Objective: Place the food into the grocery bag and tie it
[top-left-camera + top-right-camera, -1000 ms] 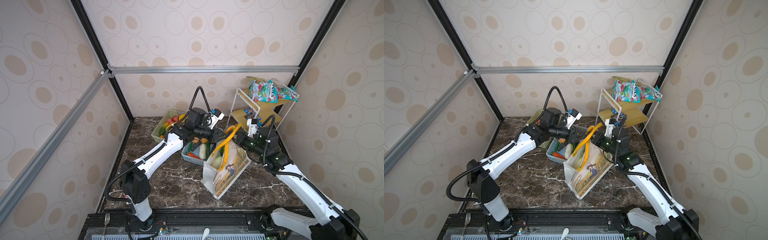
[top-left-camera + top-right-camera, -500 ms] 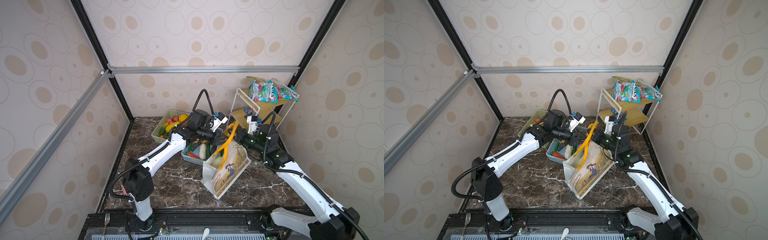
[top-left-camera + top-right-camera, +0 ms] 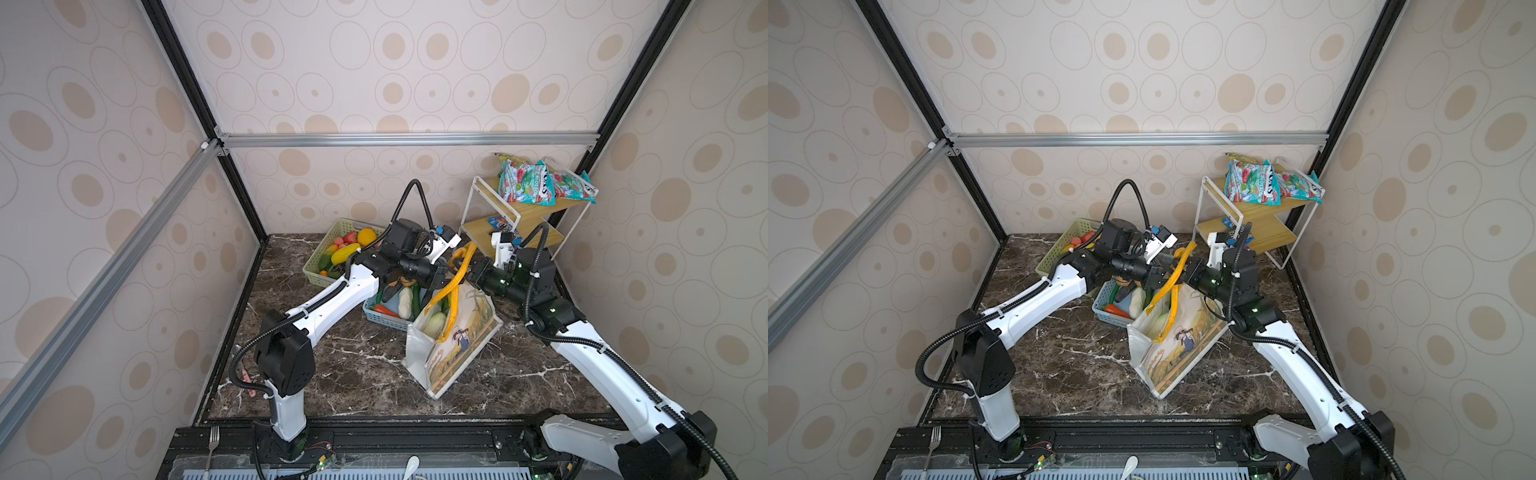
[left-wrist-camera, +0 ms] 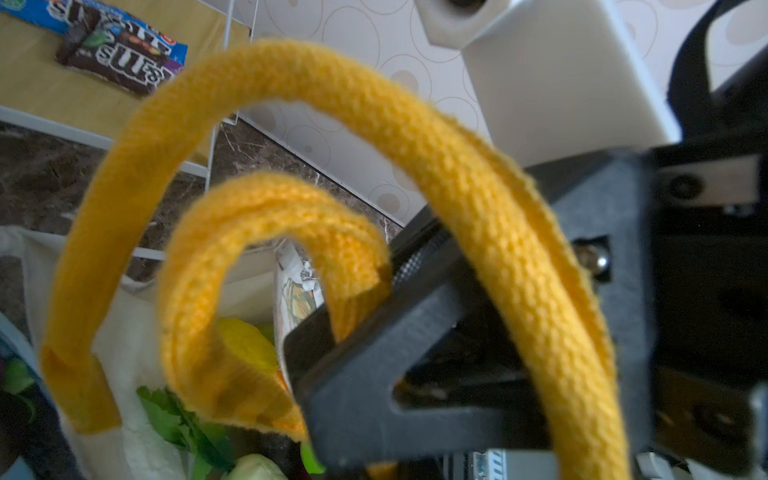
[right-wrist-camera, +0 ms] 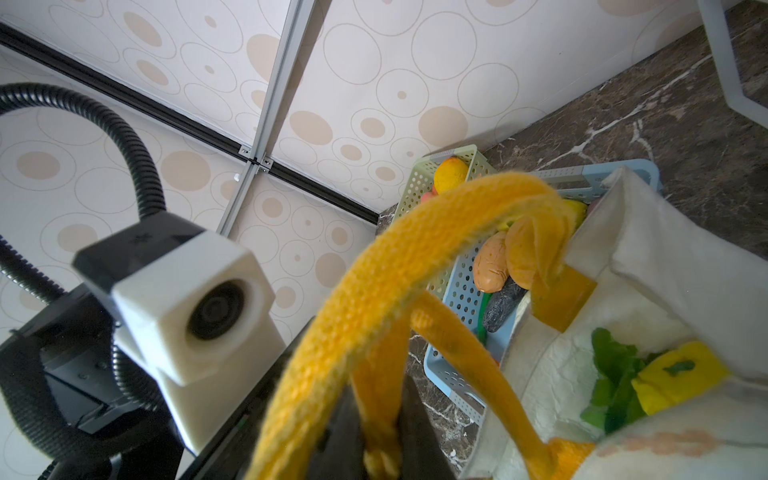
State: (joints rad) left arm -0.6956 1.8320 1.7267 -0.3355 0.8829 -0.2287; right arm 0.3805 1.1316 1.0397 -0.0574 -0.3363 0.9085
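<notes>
The white grocery bag stands tilted on the marble top, and its two yellow handles are pulled up together. Inside it lie food pieces: a pale green cabbage, a yellow fruit and green leaves. My left gripper is open beside a handle from the left. One of its dark fingers is plainly seen in the left wrist view. My right gripper faces it, with its dark fingers pinching a handle strap.
A light blue basket with a white radish and other produce sits right behind the bag. A pale green basket of fruit stands at the back left. A white wire shelf with snack packets is at the back right.
My left gripper has reached right to the raised handles and is open there. The right gripper has stayed on its strap and shifted slightly towards the left one.
</notes>
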